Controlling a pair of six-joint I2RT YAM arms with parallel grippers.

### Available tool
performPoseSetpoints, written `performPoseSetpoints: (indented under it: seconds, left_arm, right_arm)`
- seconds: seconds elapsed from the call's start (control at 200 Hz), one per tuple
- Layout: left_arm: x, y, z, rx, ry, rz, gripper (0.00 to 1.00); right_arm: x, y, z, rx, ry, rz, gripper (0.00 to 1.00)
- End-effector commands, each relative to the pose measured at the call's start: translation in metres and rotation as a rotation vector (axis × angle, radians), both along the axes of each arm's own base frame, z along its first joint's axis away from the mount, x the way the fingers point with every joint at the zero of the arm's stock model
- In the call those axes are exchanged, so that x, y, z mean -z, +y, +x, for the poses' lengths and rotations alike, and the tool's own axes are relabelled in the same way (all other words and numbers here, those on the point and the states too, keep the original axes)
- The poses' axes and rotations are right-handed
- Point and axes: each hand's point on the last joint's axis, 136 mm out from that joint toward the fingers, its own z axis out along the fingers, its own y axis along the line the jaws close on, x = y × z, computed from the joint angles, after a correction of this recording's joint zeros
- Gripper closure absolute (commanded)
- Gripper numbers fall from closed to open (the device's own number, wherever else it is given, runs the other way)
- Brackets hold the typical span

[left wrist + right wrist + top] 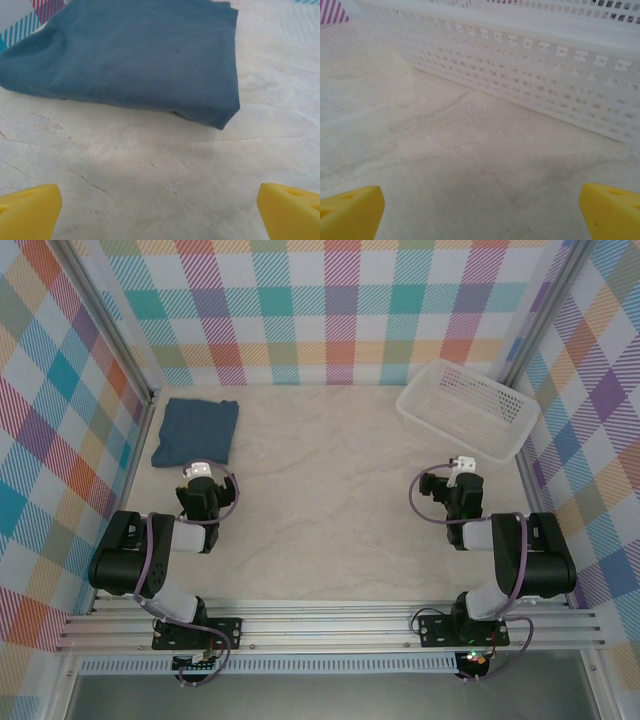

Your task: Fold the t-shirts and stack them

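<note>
The t-shirt (135,55) is being shown folded into a compact block at the far-left corner of the table (330,490), close to the L wall. How many layers or shirts are being held in that block can't be told. The left gripper (160,215) is being held wide apart w/ nothing between its fingers, near the cloth's front edge but not touching it. The right gripper (480,215) is likewise being held spread and empty, facing the basket (520,75), well apart from the shirt.

Risks, as judged:
- If the L arm is being driven fwd w/o lift, the near fold is prob. being pushed, and the block is being rucked or slid into the wall.
- Soft cotton is being snagged easily by a fingertip, so the top layer could be peeled open.
- The basket is being faced at close range by the R fingers. Being light plastic, it could be shoved or tipped by a small nudge.
</note>
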Motion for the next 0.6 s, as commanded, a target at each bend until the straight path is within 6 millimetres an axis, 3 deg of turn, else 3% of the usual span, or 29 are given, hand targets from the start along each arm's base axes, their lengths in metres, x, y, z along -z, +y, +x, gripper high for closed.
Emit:
performPoseSetpoints:
  seconds: [0.0, 0.595]
  left_arm:
    - [-0.0145, -0.0039, 0.0093, 0.02, -0.05, 0.009, 0.0]
    - [-0.0144, -0.0065, 0.0084, 0.032, -0.045, 0.013, 0.0]
  right_arm:
    - [-0.0138, 0.003, 0.0095, -0.016, -0.049, 0.002, 0.0]
    - [-0.0142, 0.0052, 0.0102, -0.029, -0.047, -0.005, 0.0]
